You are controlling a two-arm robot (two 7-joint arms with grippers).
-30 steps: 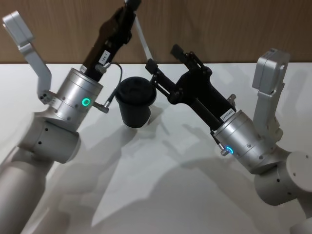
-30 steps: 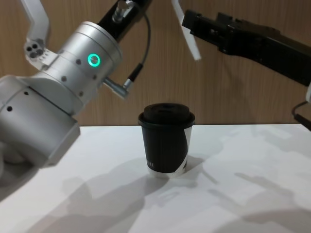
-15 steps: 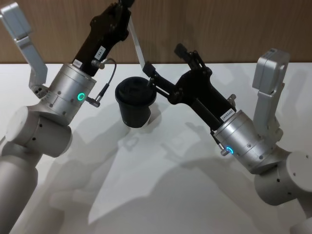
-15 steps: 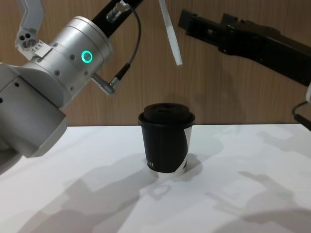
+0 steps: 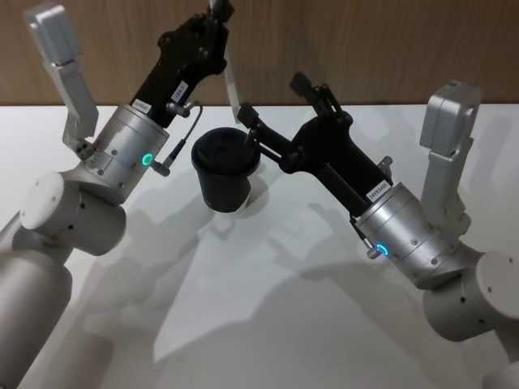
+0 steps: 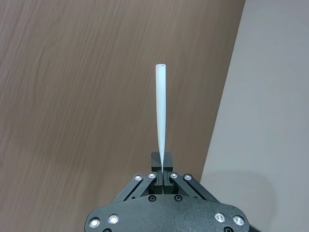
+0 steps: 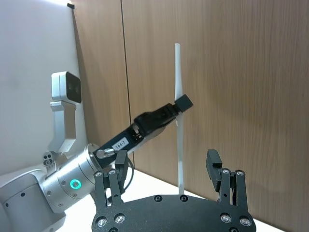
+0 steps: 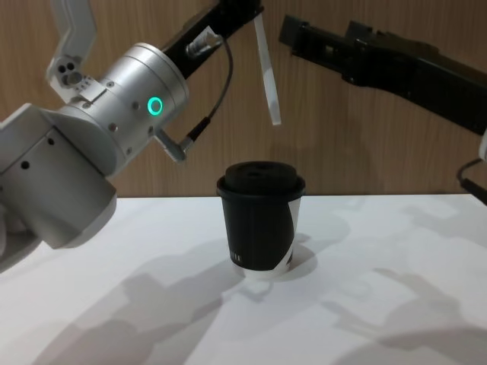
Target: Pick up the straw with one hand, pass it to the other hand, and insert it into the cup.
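Note:
My left gripper (image 5: 216, 14) is shut on the white straw (image 5: 232, 87) near its middle, high above the table. In the left wrist view the fingers (image 6: 163, 166) pinch the straw (image 6: 161, 111). The straw (image 8: 266, 72) hangs almost upright, its lower tip a short way above the lid of the black cup (image 8: 261, 220). The cup (image 5: 225, 166) stands upright on the white table. My right gripper (image 5: 273, 96) is open and holds nothing, raised to the right of the straw. Between its spread fingers, the right wrist view (image 7: 165, 159) shows the straw (image 7: 178, 121).
The white table (image 5: 268, 308) has open room in front of and beside the cup. A brown wooden wall (image 8: 365, 137) rises close behind the table. Both arms reach in over the cup from either side.
My left arm has swung the straw from a slant to nearly upright and lowered it toward the cup's lid. The right gripper has stayed still and open.

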